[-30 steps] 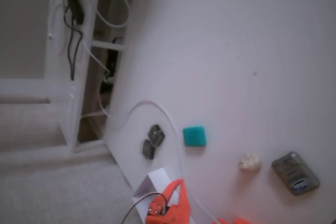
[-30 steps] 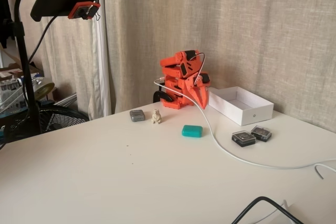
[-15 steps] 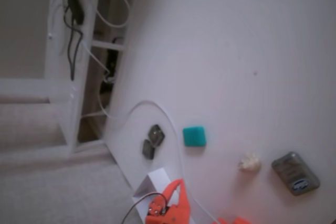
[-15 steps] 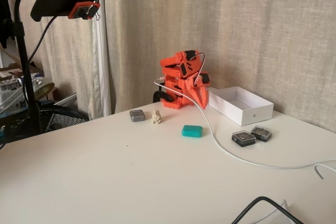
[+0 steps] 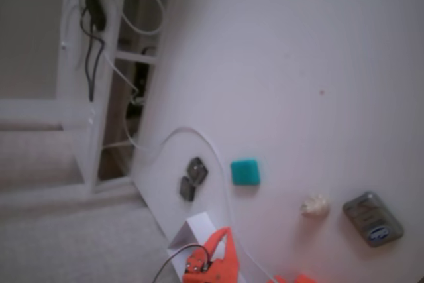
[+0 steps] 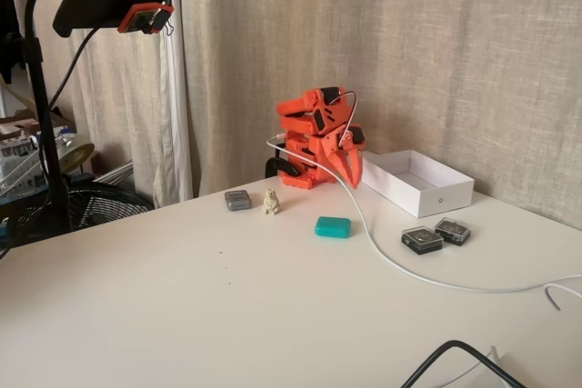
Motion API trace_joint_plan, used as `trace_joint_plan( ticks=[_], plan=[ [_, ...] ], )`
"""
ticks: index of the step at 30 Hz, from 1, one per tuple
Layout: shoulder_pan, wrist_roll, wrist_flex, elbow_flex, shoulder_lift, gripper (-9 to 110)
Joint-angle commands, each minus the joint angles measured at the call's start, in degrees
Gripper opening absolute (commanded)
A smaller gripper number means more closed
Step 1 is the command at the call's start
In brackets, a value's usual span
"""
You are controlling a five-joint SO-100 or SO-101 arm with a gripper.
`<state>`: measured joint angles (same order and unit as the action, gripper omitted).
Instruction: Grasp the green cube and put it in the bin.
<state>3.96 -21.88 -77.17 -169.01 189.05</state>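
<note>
The green cube [image 6: 333, 226] lies flat on the white table, a teal block with rounded corners, also in the top-down fixed view [image 5: 245, 171]. The bin [image 6: 416, 184], a low white box, stands behind and to the right of it; in the top-down fixed view only a corner of the bin [image 5: 194, 228] shows at the bottom edge. The orange arm sits folded at the table's back, behind the cube and left of the bin. Its gripper [image 6: 352, 181] [image 5: 227, 232] points down, shut and holding nothing, well apart from the cube.
Two dark grey pieces [image 6: 422, 239] [image 6: 453, 230] lie right of the cube. A grey device [image 6: 237, 200] and a small beige figurine [image 6: 270, 202] sit to its left. A white cable [image 6: 382, 256] runs across the table. A black cable [image 6: 464, 349] loops at the front edge.
The folded arm has stirred only very slightly. The cube and the other things lie where they were.
</note>
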Motion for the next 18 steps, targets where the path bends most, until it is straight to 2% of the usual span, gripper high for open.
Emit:
trace_joint_plan(
  ticks=[1, 5, 9, 13, 18],
  plan=[
    [-0.97, -0.53, 0.62, 0.18, 0.53, -8],
    [1.41, -2.2, 2.37, 0.0, 0.26, -8],
    [5.71, -9.32, 15.12, 5.54, -8.17, -8],
    [5.27, -10.81, 24.52, 18.11, -17.75, -8],
    [4.31, -10.99, 21.01, 40.96, -34.89, -8]
  ],
)
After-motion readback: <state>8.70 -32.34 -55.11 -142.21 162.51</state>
